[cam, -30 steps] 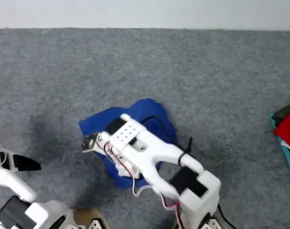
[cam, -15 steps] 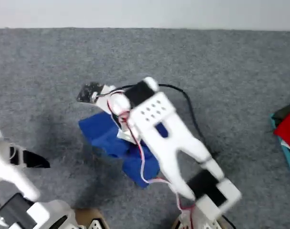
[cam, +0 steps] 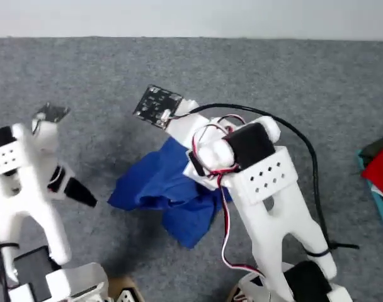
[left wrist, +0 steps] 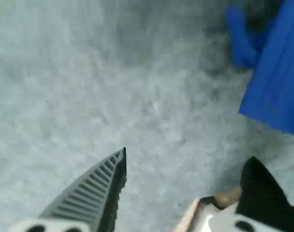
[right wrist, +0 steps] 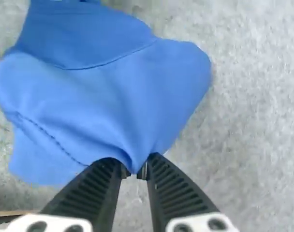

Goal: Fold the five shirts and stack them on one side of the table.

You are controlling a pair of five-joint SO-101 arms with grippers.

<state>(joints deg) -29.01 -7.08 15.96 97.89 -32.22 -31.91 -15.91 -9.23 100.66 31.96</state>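
My right gripper (right wrist: pixel 133 170) is pinched tight on a fold of the blue shirt (right wrist: pixel 103 82). The cloth is bunched between the two black fingers (right wrist: pixel 101 186) and spreads away from them in a loose drape. In the high view the shirt is gathered up under my right arm (cam: pixel 267 189), and its other end trails in a crumpled heap on the grey bench (cam: pixel 292 82), near the middle. My left gripper (left wrist: pixel 188 157) is spread wide over bare bench, close beside the shirt's edge but not touching it. At the far right edge of the bench, well apart from the blue shirt, lies a pile of other shirts (cam: pixel 382 168), a red one with teal and dark cloth showing around it.
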